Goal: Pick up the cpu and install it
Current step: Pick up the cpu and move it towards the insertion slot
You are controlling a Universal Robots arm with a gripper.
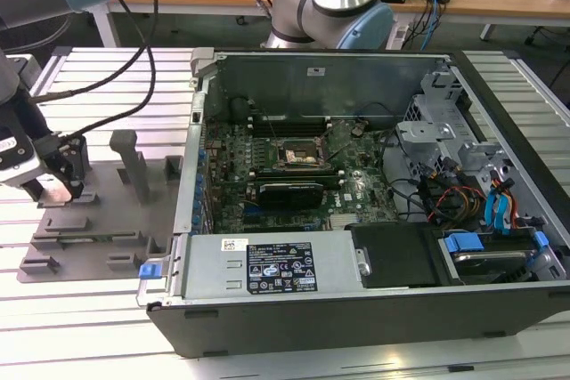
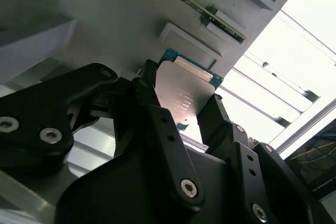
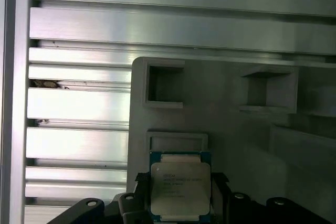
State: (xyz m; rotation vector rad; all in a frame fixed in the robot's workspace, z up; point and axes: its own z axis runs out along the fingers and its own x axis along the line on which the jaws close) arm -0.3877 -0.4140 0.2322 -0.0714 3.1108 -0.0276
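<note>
The cpu is a flat square chip with a silvery top and a teal rim, held just above a pocket of the grey fixture tray. In both wrist views my gripper has its black fingers pressed against two opposite sides of the cpu. In the exterior view the gripper is low over the tray at the far left. The black-framed motherboard socket sits inside the open computer case, well to the exterior view's right of the gripper.
The open computer case stands on a slotted aluminium table, with cables and drive bays on its right side. Grey upright posts rise from the tray near the gripper. The arm's base stands behind the case.
</note>
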